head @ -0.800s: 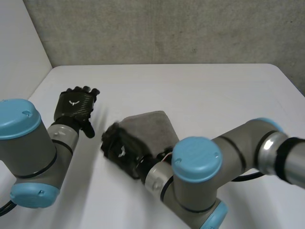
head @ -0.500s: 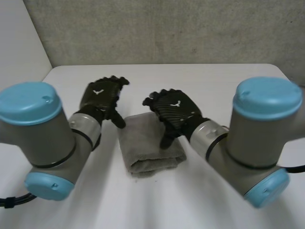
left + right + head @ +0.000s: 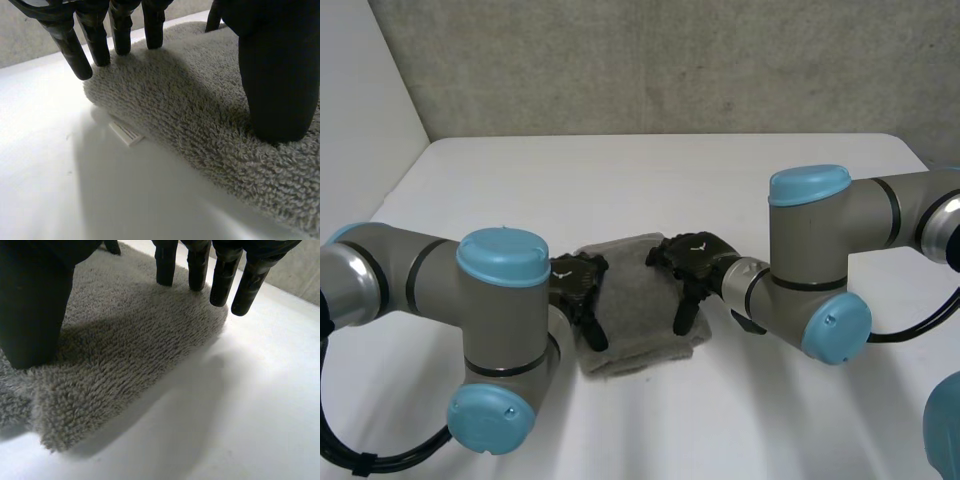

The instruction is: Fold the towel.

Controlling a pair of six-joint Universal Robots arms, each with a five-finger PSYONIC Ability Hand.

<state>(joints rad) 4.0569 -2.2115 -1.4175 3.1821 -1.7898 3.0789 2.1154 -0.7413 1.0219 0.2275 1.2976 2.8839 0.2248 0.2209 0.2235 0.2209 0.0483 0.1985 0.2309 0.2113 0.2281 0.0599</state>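
Now, in the head view, the grey towel (image 3: 638, 310) lies folded small in the middle of the white table (image 3: 740, 180). The left hand (image 3: 578, 285) sits on its left edge and the right hand (image 3: 695, 258) on its right edge, likely to press the fold flat.

From the left wrist, the fingers (image 3: 100, 45) are straight, tips on the towel (image 3: 200, 130), and the thumb (image 3: 277, 75) pushes down. Nothing is gripped.

From the right wrist, the fingers (image 3: 222, 280) are straight too. They touch the towel (image 3: 125, 340) and hold nothing.

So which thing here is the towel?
On the white table, look between the black left hand and right hand. The towel is the folded grey pad there, fuzzy and soft where everything around it is smooth and hard.
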